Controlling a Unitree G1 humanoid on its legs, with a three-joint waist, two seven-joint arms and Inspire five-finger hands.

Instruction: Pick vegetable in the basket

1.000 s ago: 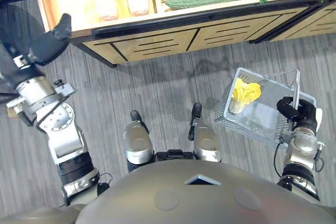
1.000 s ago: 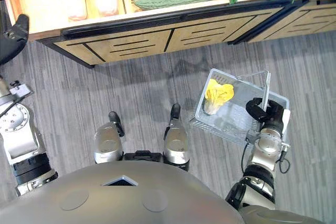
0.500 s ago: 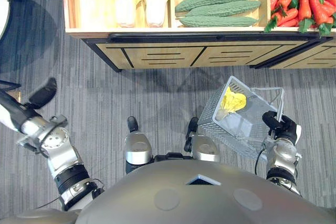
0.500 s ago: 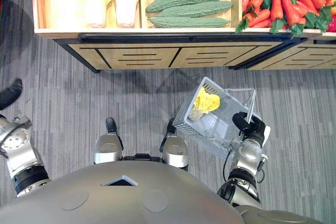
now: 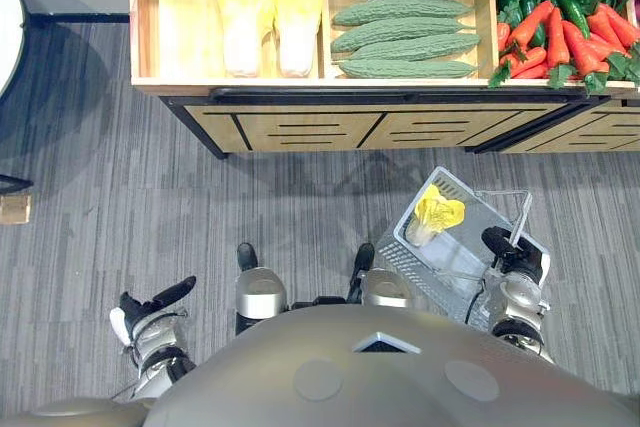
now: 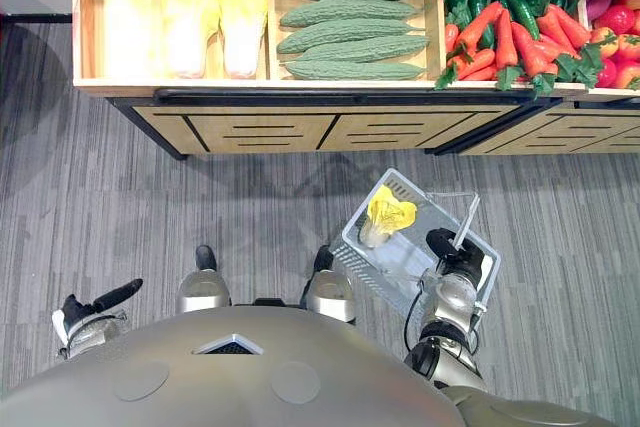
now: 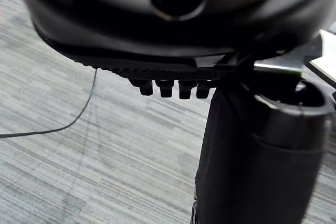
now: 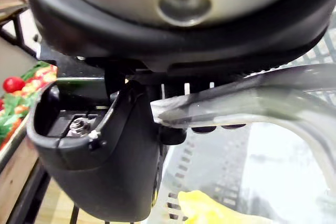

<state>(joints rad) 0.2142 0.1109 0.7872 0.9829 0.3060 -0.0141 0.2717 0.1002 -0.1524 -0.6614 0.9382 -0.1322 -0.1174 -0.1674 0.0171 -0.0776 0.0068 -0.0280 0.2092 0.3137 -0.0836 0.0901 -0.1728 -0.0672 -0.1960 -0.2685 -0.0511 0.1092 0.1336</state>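
Observation:
A grey plastic basket [image 5: 415, 272] hangs by the robot's right side above the floor. A yellow-green cabbage [image 5: 436, 214] lies in its far corner, seen also as a yellow leaf [image 8: 209, 209] in the right wrist view. My right hand [image 5: 503, 245] is shut on the basket's handle [image 8: 247, 103], which runs between the thumb [image 8: 105, 156] and the curled fingers. My left hand [image 5: 150, 304] hangs low at the robot's left side, fingers straight, holding nothing; its thumb [image 7: 257, 150] shows over bare carpet.
A wooden produce stand [image 5: 350, 127] with drawers runs along the far side. It holds pale cabbages [image 5: 258, 9], green bitter gourds [image 5: 400, 27], and carrots with cucumbers [image 5: 555, 22]. Grey carpet [image 5: 120, 197] lies between the stand and the robot.
My left arm has dropped from raised at the left down to the robot's side. The basket stays in my right hand, drawn closer in. The camera has shifted, showing more of the stand.

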